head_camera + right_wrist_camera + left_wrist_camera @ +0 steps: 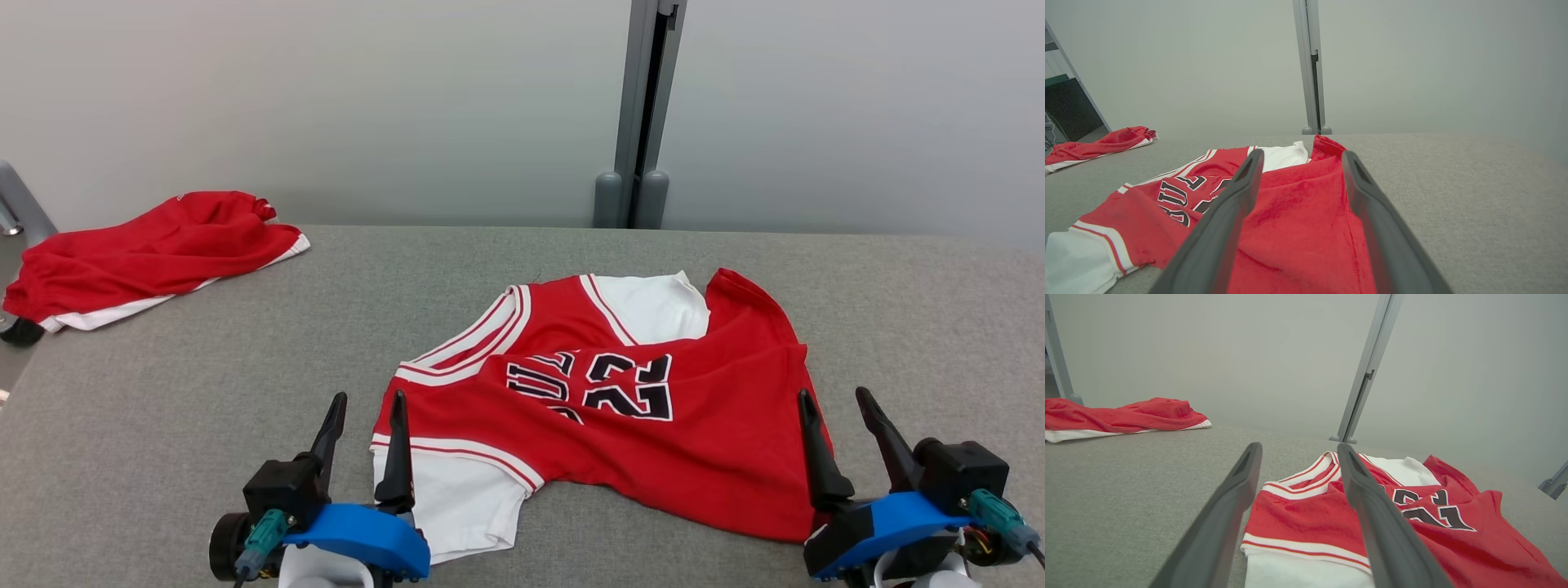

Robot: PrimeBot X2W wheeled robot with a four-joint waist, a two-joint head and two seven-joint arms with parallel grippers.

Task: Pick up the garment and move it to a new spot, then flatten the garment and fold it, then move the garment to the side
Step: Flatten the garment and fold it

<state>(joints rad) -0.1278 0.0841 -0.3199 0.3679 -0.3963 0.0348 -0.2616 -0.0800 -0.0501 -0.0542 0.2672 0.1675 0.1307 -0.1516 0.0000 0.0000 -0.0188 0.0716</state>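
Looking down, I see my left gripper (369, 398) with its fingers spread apart and nothing between them, at the near left corner of the red basketball jersey (653, 457). My right gripper (834, 396) is just as wide and empty at the jersey's near right edge. Neither one touches the cloth. The jersey lies rumpled mid-table on the grey cloth-covered table (245, 367), white showing at its neck and near left corner. A second red garment (155, 253) lies heaped at the far left, well apart.
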